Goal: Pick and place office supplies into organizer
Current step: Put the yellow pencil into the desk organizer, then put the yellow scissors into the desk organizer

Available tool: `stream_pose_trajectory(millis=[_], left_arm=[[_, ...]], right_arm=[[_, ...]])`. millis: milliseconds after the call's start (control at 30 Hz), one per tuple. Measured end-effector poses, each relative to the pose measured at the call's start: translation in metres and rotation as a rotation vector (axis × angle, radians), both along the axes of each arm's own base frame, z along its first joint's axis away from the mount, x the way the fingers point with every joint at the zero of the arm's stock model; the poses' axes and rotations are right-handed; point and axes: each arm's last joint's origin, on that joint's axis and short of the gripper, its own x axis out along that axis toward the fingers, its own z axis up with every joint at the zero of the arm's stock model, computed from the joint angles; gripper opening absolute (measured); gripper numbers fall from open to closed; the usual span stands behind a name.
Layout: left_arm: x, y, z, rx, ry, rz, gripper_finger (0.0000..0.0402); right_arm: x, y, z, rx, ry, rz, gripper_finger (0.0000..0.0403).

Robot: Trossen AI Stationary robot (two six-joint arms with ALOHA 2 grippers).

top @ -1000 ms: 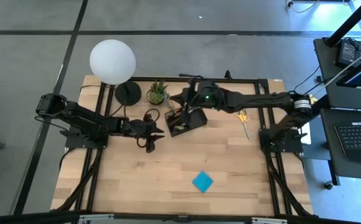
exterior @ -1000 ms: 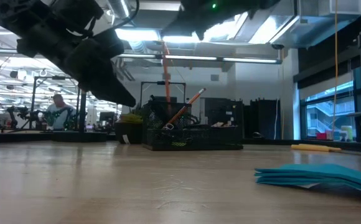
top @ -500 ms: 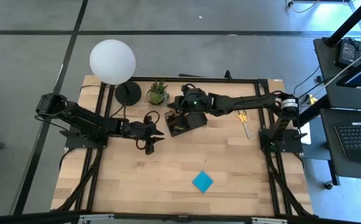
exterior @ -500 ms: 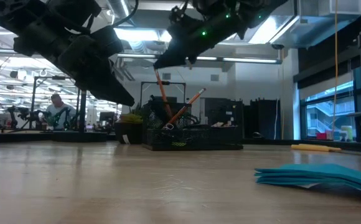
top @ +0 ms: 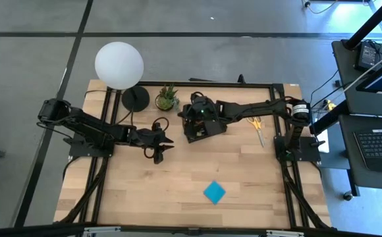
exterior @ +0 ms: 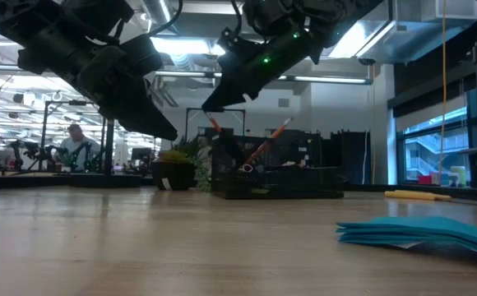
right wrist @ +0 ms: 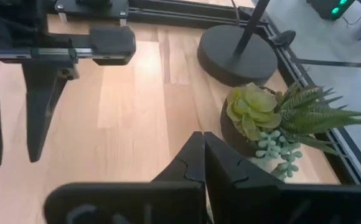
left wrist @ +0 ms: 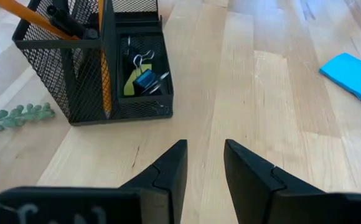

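Observation:
The organizer (top: 204, 129) is a black mesh tray with a tall cup, standing at the table's far middle. Orange pencils (exterior: 270, 140) lean in the cup. The left wrist view shows the organizer (left wrist: 75, 74) with black clips (left wrist: 138, 61) and a yellow block (left wrist: 129, 88) in its low compartment. My right gripper (top: 188, 117) hangs shut over the organizer's left end; its fingers (right wrist: 203, 142) hold nothing I can see. My left gripper (top: 164, 143) hovers open left of the organizer, above the wood. The blue sticky pad (top: 214, 191) lies flat near the front. The yellow-handled scissors (top: 257, 126) lie to the right. My right gripper (exterior: 207, 107) points slanting down just above a pencil's top (exterior: 215, 123) in the organizer's cup. I cannot tell whether its shut fingers touch the pencil or the cup rim.
A potted plant (top: 167, 99) and the lamp's round black base (top: 136, 99) with its white globe (top: 118, 64) stand just left of the organizer at the far edge. Bare wood stretches across the near half around the blue pad (exterior: 419, 230).
My right gripper has moved down and toward the table's left, over the organizer. An orange pencil that hung upright below it now leans low in the cup. The organizer has slid a little toward the table's right.

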Motion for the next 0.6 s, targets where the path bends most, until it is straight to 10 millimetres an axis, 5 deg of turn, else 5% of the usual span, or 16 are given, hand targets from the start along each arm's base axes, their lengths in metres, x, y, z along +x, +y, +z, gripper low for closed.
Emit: stream_pose_trajectory(millis=[300, 600], left_arm=[[0.000, 0.000, 0.000, -0.001, 0.000, 0.000, 0.0098], [0.000, 0.000, 0.000, -0.004, -0.001, 0.002, 0.0098]], right_arm=[[0.000, 0.000, 0.001, -0.005, -0.007, 0.002, 0.0038], [-0.004, 0.000, 0.011, -0.021, -0.024, -0.018, 0.0125]])
